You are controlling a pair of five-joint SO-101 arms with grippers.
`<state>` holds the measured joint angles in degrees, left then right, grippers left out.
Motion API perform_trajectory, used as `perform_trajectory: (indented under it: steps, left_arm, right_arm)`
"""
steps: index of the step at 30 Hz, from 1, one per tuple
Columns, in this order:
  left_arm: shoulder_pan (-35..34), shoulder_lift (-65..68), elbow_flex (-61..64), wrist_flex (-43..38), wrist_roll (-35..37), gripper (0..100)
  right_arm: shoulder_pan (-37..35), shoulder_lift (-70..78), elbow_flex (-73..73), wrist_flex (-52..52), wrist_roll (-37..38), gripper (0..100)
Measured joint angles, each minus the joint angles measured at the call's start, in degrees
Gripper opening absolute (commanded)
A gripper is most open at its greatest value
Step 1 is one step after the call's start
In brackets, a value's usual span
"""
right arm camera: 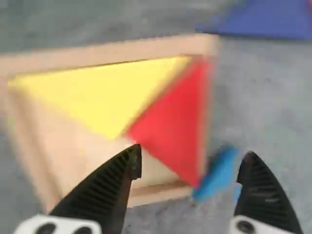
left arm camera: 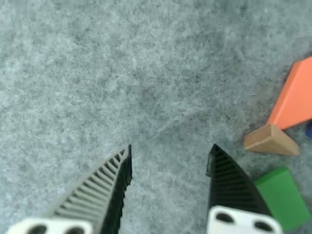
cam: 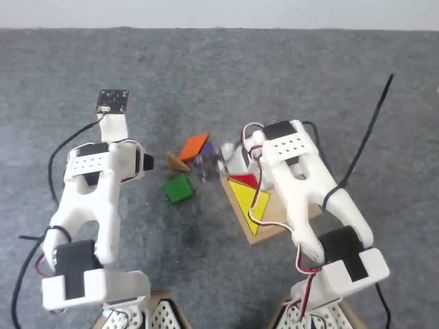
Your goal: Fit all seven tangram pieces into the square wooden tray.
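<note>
— On the left, above the bare grey felt mat: the left gripper, partly open, nothing held. Any trouble from there?

— Little. Just beside it to the right, loose on the felt: a small tan wooden triangle, a green wooden square and an orange wooden parallelogram. Packed close, so probably easy to nudge one while closing on another.

— And further right?

— Next to the orange one, a dark blue wooden piece, shape hard to tell. Then the square wooden tray, with a large yellow triangle and a red triangle lying flat inside, touching along one edge.

— And the right gripper?

— Low over the tray's corner, opened wide, gripping nothing. Between the jaws, a small light blue piece against the outside of the tray wall. Too blurred to say whether leaning or flat.

— Worst risk?

— Likely catching the tray rim with one finger while closing on that piece. Could shove the tray or lever the red triangle out. Could also pinch only a corner and drop the piece. Wall in the way, dark blue piece near as well.

— Remaining?

— Five of seven outside the tray.
</note>
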<state>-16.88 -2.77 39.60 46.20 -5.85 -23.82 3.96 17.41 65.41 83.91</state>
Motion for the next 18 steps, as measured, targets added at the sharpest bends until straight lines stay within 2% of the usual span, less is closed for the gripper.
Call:
perform_trajectory:
  steps: [5, 9, 12, 18]
  left_arm:
    - [0.0, 0.0, 0.0, 0.0, 0.0, 25]
    - [0.0, 0.0, 0.0, 0.0, 0.0, 25]
    - [-0.1, 0.0, 0.0, 0.0, 0.0, 25]
    - [-0.1, 0.0, 0.0, 0.0, 0.0, 25]
  right_arm:
    - [-4.5, 0.0, -1.0, -6.2, -26.7, 30.6]
    - [-5.6, 2.2, -1.1, -12.3, -41.2, 30.6]
    - [-5.2, 4.4, -1.1, -15.1, -46.9, 30.6]
    - [-5.7, 6.6, -1.1, -15.8, -48.5, 30.6]
